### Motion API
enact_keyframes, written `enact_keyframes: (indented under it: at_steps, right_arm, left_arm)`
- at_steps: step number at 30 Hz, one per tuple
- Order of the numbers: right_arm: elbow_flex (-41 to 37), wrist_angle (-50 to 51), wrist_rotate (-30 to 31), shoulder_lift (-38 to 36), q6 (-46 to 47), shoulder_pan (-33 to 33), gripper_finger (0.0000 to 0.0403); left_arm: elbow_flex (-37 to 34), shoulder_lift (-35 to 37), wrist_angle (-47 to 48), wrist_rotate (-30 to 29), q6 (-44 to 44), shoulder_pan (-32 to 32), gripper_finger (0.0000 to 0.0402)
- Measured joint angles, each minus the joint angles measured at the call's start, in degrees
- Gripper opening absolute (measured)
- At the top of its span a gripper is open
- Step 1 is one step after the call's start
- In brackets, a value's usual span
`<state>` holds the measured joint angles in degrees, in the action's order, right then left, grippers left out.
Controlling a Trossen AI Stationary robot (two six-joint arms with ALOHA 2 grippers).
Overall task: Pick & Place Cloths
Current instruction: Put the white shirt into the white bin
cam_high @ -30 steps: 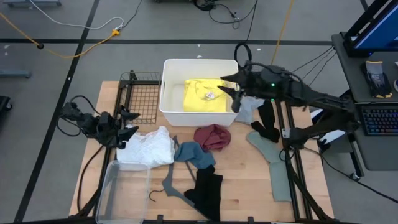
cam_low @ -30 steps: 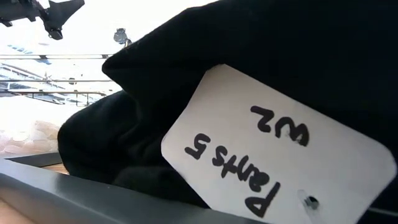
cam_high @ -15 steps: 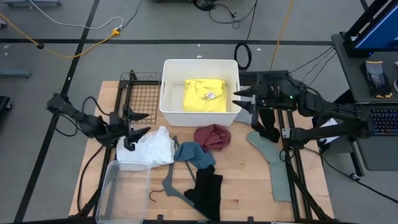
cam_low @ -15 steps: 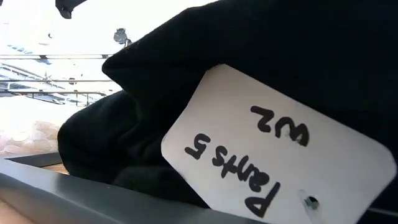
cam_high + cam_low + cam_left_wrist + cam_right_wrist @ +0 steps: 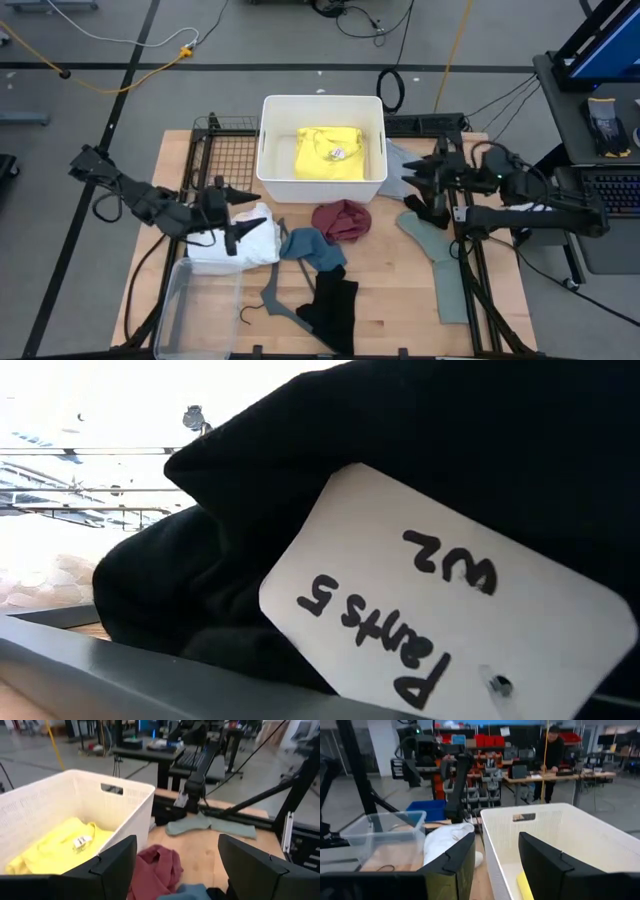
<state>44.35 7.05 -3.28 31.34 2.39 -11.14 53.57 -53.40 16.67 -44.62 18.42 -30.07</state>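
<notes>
A yellow cloth (image 5: 330,152) lies in the white bin (image 5: 322,100) at the table's far middle. On the wood lie a white cloth (image 5: 240,243), a maroon one (image 5: 342,220), a teal-blue one (image 5: 310,248), a black one (image 5: 330,305), a sage-green one (image 5: 440,255) and a pale grey one (image 5: 397,160) beside the bin's right wall. My left gripper (image 5: 243,213) hangs open above the white cloth, holding nothing (image 5: 177,870). My right gripper (image 5: 408,188) stands open and empty (image 5: 495,865) right of the bin, above a second black cloth (image 5: 430,208).
A clear plastic box (image 5: 200,305) stands at the near left and a wire rack (image 5: 225,155) left of the bin. A thin grey hanger (image 5: 272,295) lies by the black cloth. In the low view a black cloth with a white tag (image 5: 440,600) fills the picture.
My left gripper has risen and reached toward the table's right, from the white cloth's left edge to above it, tipping from downward to nearly level. My right gripper has drawn back from over the bin's right wall toward the table's right edge, sinking. No cloth has moved.
</notes>
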Motion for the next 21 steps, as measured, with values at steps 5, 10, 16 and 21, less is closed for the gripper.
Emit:
enact_keyframes:
  at_steps: [5, 10, 16, 21]
  right_arm:
    - [-2.30, -0.16, -0.01, -4.56, 0.00, 0.00, 0.0142]
    - [-4.58, 0.04, -1.68, -7.36, -0.02, 0.00, 0.0142]
    - [-6.73, 0.04, -2.85, -9.06, 0.79, 0.00, 0.0142]
    - [-6.94, 0.02, -2.84, -9.15, 1.68, 0.00, 0.0142]
  left_arm:
    - [5.91, -5.20, 7.91, 5.15, 4.80, 3.22, 0.0282]
    - [10.98, -9.66, 17.67, 13.16, 9.67, 7.25, 0.0282]
    - [16.56, -13.85, 34.43, 21.26, 15.00, 11.08, 0.0282]
    - [17.08, -15.50, 45.37, 27.69, 18.19, 13.05, 0.0282]
